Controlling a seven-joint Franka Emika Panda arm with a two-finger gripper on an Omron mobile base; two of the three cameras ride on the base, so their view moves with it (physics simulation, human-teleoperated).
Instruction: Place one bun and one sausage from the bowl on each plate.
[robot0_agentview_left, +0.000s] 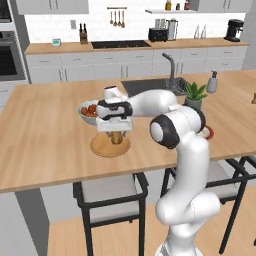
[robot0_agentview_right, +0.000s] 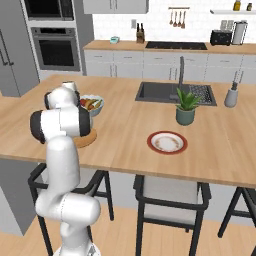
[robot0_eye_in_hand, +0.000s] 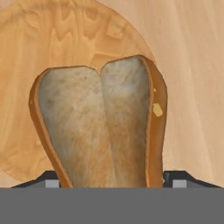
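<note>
- Gripper hangs straight down over the wood-coloured plate near the front edge of the island counter, its two fingers pinching a split bun.
- From the hand camera, the bun hangs between the fingertips, cut side facing the lens, with the tan plate directly beneath it; whether it touches the plate yet I cannot tell.
- Just behind that plate sits a bowl holding red and orange food; its contents are too small to name.
- Further right along the counter, well apart, lies the white plate with a red-brown rim; it looks bare.
- Beyond it stand a potted plant and the sink.
- Judging by this, the task is at an early stage: the first bun is about to be set down, and no sausage is visible on either plate. A second bun and both sausages seem left to do.
- No brands, labels or writing can be read anywhere.
</note>
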